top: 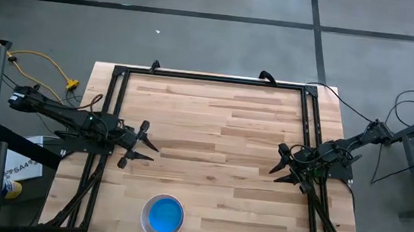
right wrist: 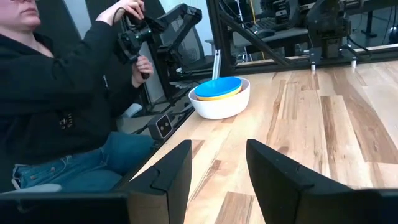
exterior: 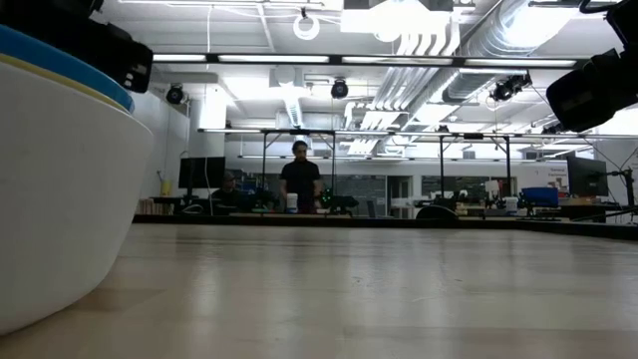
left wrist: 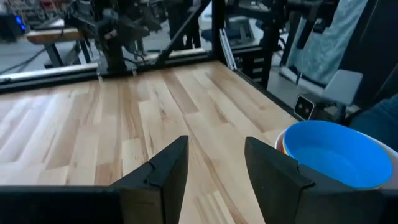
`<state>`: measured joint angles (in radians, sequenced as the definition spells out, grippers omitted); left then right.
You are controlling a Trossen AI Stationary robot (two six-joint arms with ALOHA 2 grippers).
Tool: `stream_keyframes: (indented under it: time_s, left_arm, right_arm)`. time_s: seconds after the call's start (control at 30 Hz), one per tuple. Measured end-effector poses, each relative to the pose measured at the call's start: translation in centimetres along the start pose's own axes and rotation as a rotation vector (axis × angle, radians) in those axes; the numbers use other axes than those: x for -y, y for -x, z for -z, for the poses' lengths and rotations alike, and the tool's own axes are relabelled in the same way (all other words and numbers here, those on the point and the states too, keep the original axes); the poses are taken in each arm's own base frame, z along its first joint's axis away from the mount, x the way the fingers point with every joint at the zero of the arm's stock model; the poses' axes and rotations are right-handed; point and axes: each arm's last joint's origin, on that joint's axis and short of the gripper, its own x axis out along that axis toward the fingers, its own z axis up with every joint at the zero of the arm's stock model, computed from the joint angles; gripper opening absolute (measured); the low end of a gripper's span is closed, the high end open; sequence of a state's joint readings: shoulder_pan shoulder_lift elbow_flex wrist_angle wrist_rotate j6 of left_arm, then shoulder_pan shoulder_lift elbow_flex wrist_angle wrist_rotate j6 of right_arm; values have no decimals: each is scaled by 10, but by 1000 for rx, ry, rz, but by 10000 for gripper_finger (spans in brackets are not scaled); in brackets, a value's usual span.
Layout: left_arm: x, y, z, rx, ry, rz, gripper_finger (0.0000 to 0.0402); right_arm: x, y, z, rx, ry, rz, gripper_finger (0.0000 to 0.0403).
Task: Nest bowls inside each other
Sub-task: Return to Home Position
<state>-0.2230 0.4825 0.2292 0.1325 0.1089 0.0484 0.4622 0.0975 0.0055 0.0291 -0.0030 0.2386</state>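
One stack of bowls (top: 163, 216) stands on its base near the table's near edge, left of middle. The white bowl (right wrist: 221, 103) is outermost, a yellow rim (right wrist: 214, 96) shows inside it, and the blue bowl (left wrist: 336, 152) lies on top. In the low view the white wall (exterior: 60, 189) fills the left side. My left gripper (top: 145, 147) is open at the table's left side, far from the stack and empty. My right gripper (top: 282, 169) is open at the right side, also empty.
A black frame (top: 210, 78) runs along the table's far, left and right edges. A seated person (right wrist: 56, 93) holding a control handle is just beyond the table's near edge, by the bowls. Bare wood (top: 220, 132) spans the table's middle.
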Motion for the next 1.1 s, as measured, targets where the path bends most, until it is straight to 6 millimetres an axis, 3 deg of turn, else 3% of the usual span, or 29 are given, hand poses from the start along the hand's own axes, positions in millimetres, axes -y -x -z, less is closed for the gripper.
stream_keyframes:
  time_s: [0.73, 1.1]
  left_arm:
    - [2, 19, 38, 118, 1, -86, 159]
    - [2, 19, 44, 86, 25, -91, 159]
  right_arm:
    - [0, 0, 0, 1, 0, 0, 146]
    - [0, 0, 0, 1, 0, 0, 146]
